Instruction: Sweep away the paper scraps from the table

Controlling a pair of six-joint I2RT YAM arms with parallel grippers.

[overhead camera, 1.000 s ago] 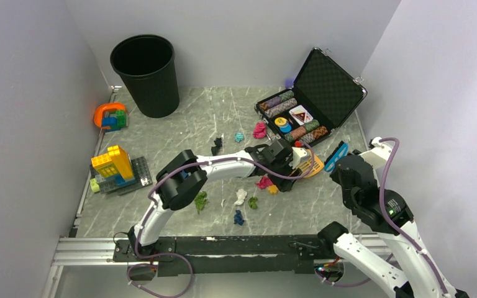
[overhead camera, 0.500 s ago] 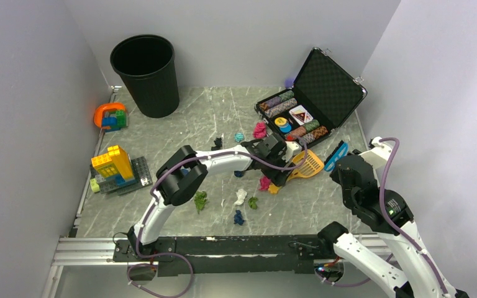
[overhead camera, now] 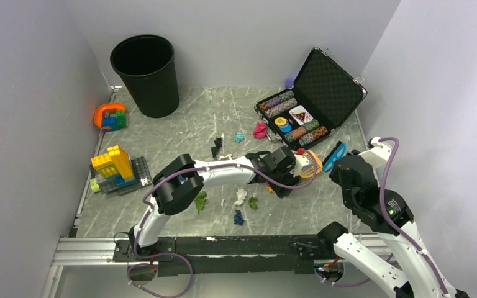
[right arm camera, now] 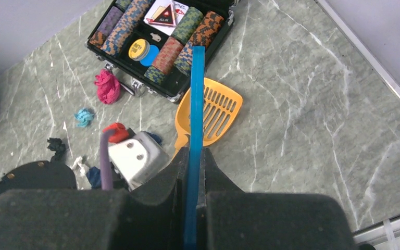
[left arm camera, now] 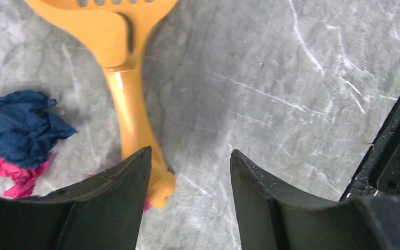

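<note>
My left gripper (overhead camera: 278, 176) (left arm camera: 188, 161) is open low over the table (overhead camera: 180, 124). The handle end of an orange slotted scoop (left arm camera: 127, 99) (overhead camera: 311, 163) lies beside its left finger, not gripped. A dark blue paper wad (left arm camera: 21, 127) and a pink one (left arm camera: 8, 172) lie left of the handle. My right gripper (overhead camera: 341, 162) (right arm camera: 194, 153) is shut on a flat blue brush (right arm camera: 196, 99) (overhead camera: 336, 154), held above the scoop (right arm camera: 213, 112). More scraps lie around: pink (overhead camera: 259, 130), teal (overhead camera: 239, 136), black (overhead camera: 216, 146), white (overhead camera: 241, 196), green (overhead camera: 200, 200) and blue (overhead camera: 238, 217).
An open black case of poker chips (overhead camera: 298, 115) (right arm camera: 161, 47) stands at the back right; the table's black front rail is close on the right in the left wrist view (left arm camera: 396, 151). A black bin (overhead camera: 145, 74) stands at the back left. Toy bricks (overhead camera: 115, 167) and an orange holder (overhead camera: 109, 116) are at the left.
My left gripper swung back, then came forward and right over the scoop's handle, hiding the pink wad in the top view. The right arm has hardly moved.
</note>
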